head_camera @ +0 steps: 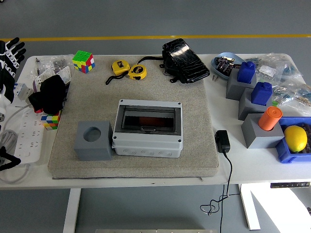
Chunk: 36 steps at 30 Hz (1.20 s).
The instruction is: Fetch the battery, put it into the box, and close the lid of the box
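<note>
A grey junction box (147, 129) sits in the middle of the grey mat (194, 155). Its smoky see-through lid (148, 118) lies flat and shut, and a reddish shape shows dimly through it. A grey holder block (93, 141) with an empty round hole touches the box's left side. An orange battery-like cylinder (269, 118) stands on a grey block at the right, with two blue ones (262, 93) behind it. My left hand (8, 60) is at the far left edge, fingers spread, holding nothing. My right hand is out of view.
A black pouch (184, 60), two yellow tape measures (129, 70) and a puzzle cube (83, 61) lie at the back. A black adapter (222, 141) with a cable lies right of the mat. A lemon (295, 138) sits in a blue tray. A power strip (26, 141) lies at the left.
</note>
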Each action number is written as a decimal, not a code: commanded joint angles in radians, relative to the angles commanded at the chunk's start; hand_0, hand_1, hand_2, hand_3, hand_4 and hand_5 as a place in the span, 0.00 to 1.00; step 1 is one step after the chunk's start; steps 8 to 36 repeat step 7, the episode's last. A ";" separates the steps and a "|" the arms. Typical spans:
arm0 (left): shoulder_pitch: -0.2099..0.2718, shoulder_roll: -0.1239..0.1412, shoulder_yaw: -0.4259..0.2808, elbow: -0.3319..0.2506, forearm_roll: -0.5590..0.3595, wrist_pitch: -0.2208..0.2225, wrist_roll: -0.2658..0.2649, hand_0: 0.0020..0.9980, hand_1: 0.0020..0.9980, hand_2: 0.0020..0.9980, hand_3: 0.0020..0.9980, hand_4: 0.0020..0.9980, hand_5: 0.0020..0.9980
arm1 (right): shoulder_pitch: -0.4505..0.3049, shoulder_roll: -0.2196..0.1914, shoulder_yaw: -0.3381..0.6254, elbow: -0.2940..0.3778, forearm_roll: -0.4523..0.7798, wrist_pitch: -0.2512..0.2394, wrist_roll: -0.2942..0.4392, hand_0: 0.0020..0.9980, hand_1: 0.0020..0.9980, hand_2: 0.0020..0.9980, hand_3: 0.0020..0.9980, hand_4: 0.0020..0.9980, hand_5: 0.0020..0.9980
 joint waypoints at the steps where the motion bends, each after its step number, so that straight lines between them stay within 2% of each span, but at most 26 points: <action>1: 0.000 0.000 0.000 0.000 0.000 0.000 0.000 0.93 0.89 0.88 0.86 1.00 1.00 | 0.000 0.000 0.000 0.000 0.000 0.000 0.000 0.83 0.78 0.76 0.82 1.00 1.00; 36: -0.001 0.000 -0.001 -0.001 0.001 0.000 0.000 0.93 0.89 0.88 0.86 1.00 1.00 | 0.002 0.001 0.001 0.000 -0.001 0.000 0.000 0.83 0.78 0.76 0.82 1.00 1.00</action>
